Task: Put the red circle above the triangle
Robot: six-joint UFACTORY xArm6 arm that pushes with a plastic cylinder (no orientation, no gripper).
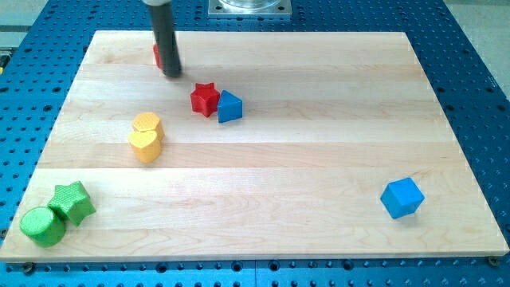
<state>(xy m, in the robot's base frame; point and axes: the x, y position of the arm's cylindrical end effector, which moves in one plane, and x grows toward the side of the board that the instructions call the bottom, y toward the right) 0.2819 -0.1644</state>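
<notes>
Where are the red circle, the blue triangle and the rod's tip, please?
red circle (157,55): camera view, its sliver left of the rod.
blue triangle (229,106): camera view, its top face.
my tip (172,75): camera view, the rod's very end, just right of the red circle.

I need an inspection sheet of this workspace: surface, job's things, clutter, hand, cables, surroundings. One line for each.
Surface: wooden board, lying flat on a blue perforated table.
Job's things: red circle near the view's top left, mostly hidden behind the rod; blue triangle touching the red star.
Clutter: two yellow blocks touching; green star beside green cylinder; blue cube alone.
Hand: none; my tip sits right beside the red circle.
Cables: nothing seen.
Surroundings: metal base plate at the view's top.
</notes>
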